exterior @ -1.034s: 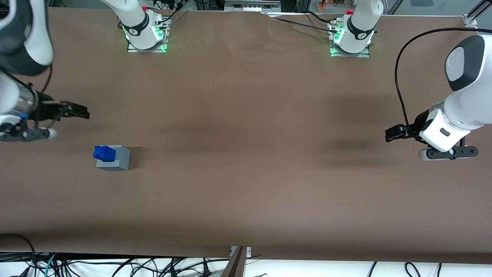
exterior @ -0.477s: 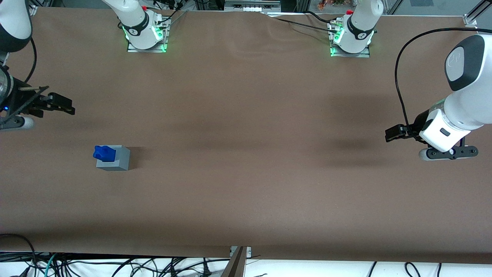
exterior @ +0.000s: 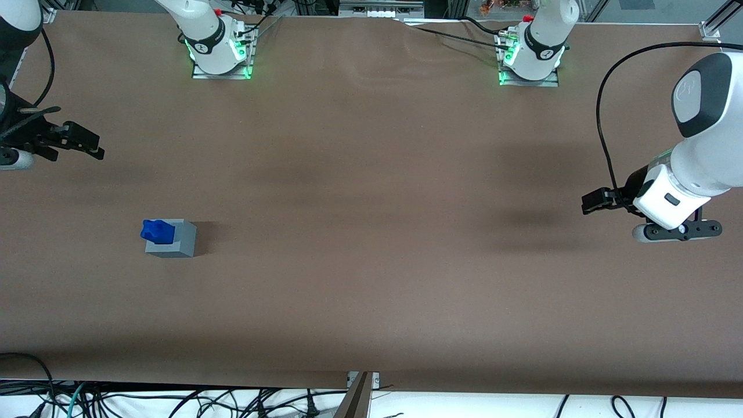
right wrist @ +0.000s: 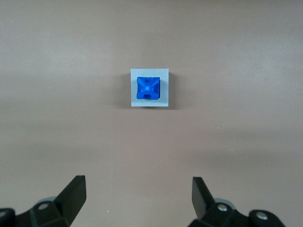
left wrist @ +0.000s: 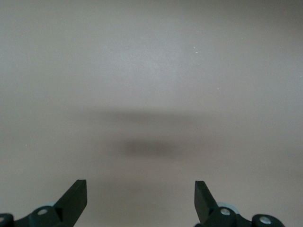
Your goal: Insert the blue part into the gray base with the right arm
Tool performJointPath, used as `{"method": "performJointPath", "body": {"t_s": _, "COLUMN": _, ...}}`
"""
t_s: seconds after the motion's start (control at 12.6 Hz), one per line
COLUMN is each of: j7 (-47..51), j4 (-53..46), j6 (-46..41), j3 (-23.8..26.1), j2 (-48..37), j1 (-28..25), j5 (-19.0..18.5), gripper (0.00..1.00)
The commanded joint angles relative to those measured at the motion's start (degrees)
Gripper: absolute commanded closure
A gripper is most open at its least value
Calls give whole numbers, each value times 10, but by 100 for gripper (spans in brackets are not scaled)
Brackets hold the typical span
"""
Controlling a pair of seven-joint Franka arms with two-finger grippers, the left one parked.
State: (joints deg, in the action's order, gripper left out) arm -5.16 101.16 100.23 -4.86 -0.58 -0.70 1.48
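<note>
so from where we sit the blue part (exterior: 157, 230) already looks seated in the gray base (exterior: 172, 238), knobbed top poking up out of the socket. from the wrist camera the blue part (right wrist: 148, 89) sits square inside the gray base (right wrist: 149, 88) outline, with a gray rim showing all round. our guess is the insert is done and what's left is just getting clear, so the way to do this bit well is to hold the gripper high and away from the stack and not swing low over it, since one brush could tip that little block on the bench (exterior: 371, 278).

pose: the right arm (exterior: 17, 35) is up at the working arm's end of the bench, and its gripper (exterior: 87, 142) hangs well above the brown surface, farther from the front camera than the base and well apart from it. in the wrist view the gripper (right wrist: 138, 196) has its jaws wide apart with nothing between them, looking straight down at the base.
</note>
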Motion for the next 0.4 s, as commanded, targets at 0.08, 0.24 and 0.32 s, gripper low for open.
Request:
{"method": "performJointPath", "body": {"t_s": 0.08, "j7": 19, "j4": 9, "j6": 8, "j3": 25, "j2": -9, "j1": 18, "j5": -7, "gripper": 1}}
{"method": "performJointPath", "body": {"t_s": 0.24, "j7": 23, "j4": 9, "j6": 8, "j3": 24, "j2": -9, "j1": 21, "j5": -3, "gripper": 1}}
{"method": "performJointPath", "body": {"t_s": 0.32, "j7": 21, "j4": 10, "j6": 8, "j3": 20, "j2": -9, "j1": 18, "j5": -3, "gripper": 1}}
